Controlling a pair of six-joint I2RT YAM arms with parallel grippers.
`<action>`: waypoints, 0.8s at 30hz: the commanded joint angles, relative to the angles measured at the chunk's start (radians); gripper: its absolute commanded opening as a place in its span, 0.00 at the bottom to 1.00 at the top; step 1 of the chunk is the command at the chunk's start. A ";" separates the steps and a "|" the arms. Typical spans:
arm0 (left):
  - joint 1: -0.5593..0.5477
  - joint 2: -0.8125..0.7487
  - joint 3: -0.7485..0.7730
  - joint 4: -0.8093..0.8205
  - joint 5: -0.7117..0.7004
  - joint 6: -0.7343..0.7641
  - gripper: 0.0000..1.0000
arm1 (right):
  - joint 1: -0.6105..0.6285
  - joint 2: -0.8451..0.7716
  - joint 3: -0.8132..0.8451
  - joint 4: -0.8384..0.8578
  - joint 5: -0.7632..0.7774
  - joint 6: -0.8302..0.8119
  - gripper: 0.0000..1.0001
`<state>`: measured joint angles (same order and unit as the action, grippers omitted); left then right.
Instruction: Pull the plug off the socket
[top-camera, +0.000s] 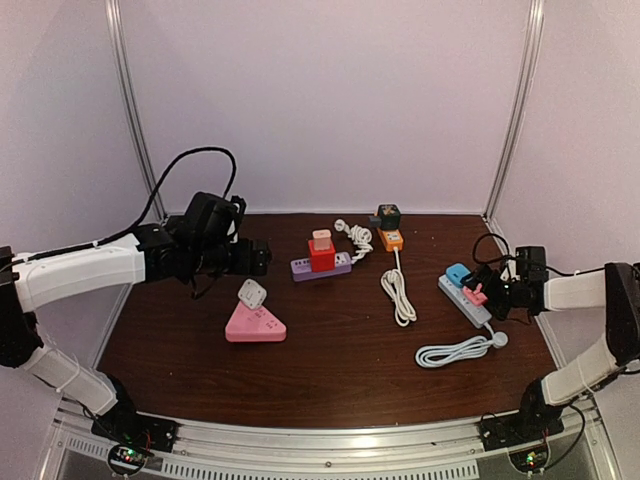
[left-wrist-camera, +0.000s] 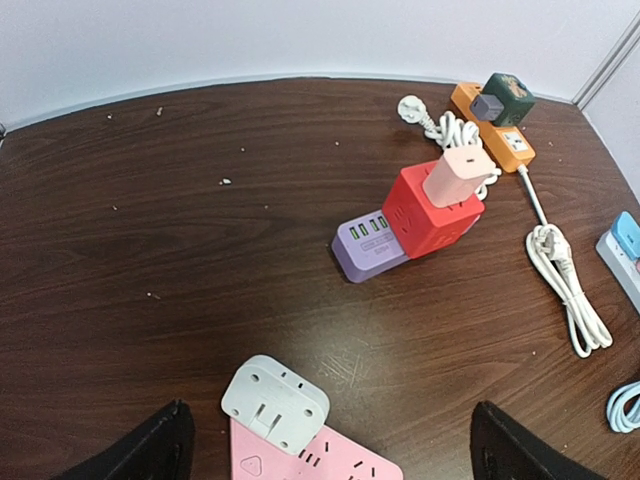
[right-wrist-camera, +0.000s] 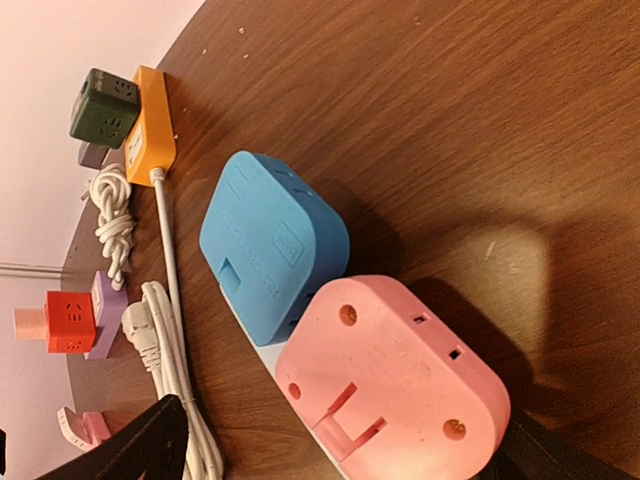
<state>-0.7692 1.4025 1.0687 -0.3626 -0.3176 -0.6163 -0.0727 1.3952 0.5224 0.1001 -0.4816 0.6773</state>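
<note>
Seemingly, grey plug (left-wrist-camera: 275, 401) sits in pink socket (left-wrist-camera: 312, 466).

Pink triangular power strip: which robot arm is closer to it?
Left. The left end effector hovers just behind the pink triangular plastic power strip; the right end effector is far off at the long grey power strip.

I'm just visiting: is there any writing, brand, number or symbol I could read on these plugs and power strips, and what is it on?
No words or numbers are legible.
Rounded blue plastic plug: raised lettering and a small badge, too blurred to read.
Purple power strip: print beside its green ports, too small.
Orange power strip: white label, unreadable.
Pink triangular socket block: a small triangle outline sign.
</note>
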 joint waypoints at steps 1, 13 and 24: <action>0.007 0.014 0.031 0.018 0.000 -0.013 0.98 | 0.071 -0.047 -0.038 0.033 -0.049 0.047 1.00; 0.007 0.016 0.024 0.026 0.011 -0.018 0.98 | 0.295 -0.032 0.011 -0.060 0.134 -0.002 1.00; 0.008 0.017 0.021 0.026 0.009 -0.008 0.98 | 0.432 -0.083 0.033 -0.272 0.369 -0.080 1.00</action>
<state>-0.7692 1.4193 1.0748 -0.3607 -0.3141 -0.6235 0.3126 1.3315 0.5480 -0.0490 -0.2070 0.6121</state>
